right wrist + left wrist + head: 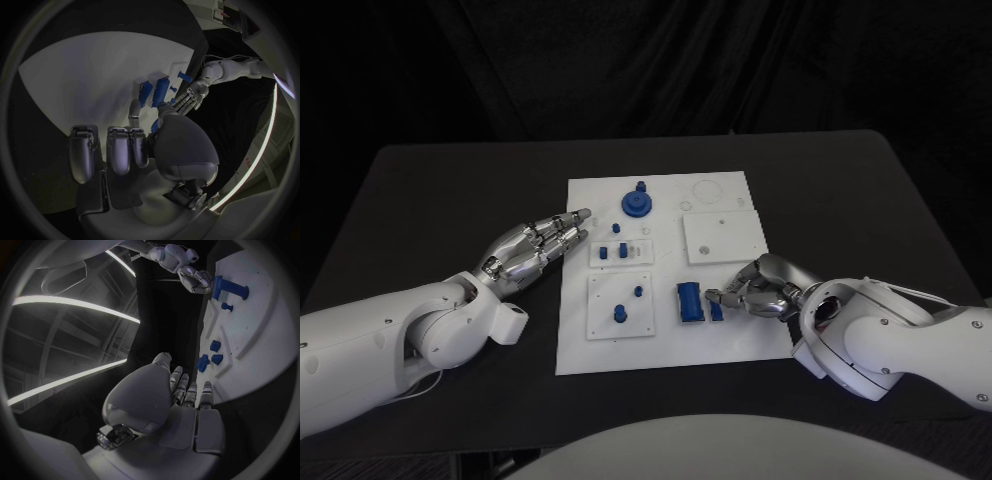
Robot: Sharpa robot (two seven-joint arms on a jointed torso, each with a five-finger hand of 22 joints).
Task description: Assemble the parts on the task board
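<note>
The white task board (661,345) lies mid-table. My right hand (756,289) hovers over its near right part, beside an upright blue block (689,302). Its thumb and a finger are nearly closed, with nothing held between them. My left hand (537,246) hovers at the board's left edge, fingers stretched out and holding nothing. Ahead of it two small blue pieces (613,252) stand in a small white plate. A round blue part (639,205) sits at the far middle. Two blue pegs (627,303) stand in the near left plate.
A white square plate (723,236) lies on the board's right side, with faint round outlines behind it. Bare black table (444,190) surrounds the board. The left wrist view shows the right hand (194,279) next to the blue block (217,287).
</note>
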